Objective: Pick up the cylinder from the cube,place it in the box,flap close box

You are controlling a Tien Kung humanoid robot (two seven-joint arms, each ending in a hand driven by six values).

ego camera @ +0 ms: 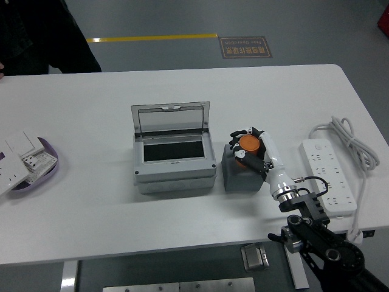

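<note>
White table (pixel 91 219) fills most of the head view, with grey floor beyond its far edge and a yellow floor line (pixel 152 38) running across the top.

Nearest the camera, the right arm (pixel 316 237) enters from the lower right corner and reaches up and left over the table. Its right hand (pixel 252 151) sits over the top of the grey cube (pixel 234 176), fingers curled around the orange cylinder (pixel 248 143). The cylinder's round top face shows between the fingers, above the cube's upper face; whether it touches the cube or is lifted clear cannot be determined from this angle.

Just left of the cube, apart from it by a narrow gap, stands the grey box (pixel 174 164). Its lid (pixel 171 119) is raised and stands upright at the far side, and the dark interior is exposed.

At the right side of the table lies a white power strip (pixel 328 173), its coiled cable (pixel 349 143) looping beyond it toward the far right edge. At the left edge rests a purple tray (pixel 48 167) holding white switch plates (pixel 21 155), some overhanging its rim.

Beyond the far edge, a floor label (pixel 245 47) lies on the grey floor near the yellow line. A person in dark clothing (pixel 42 36) stands at the top left corner, only partly in frame.
</note>
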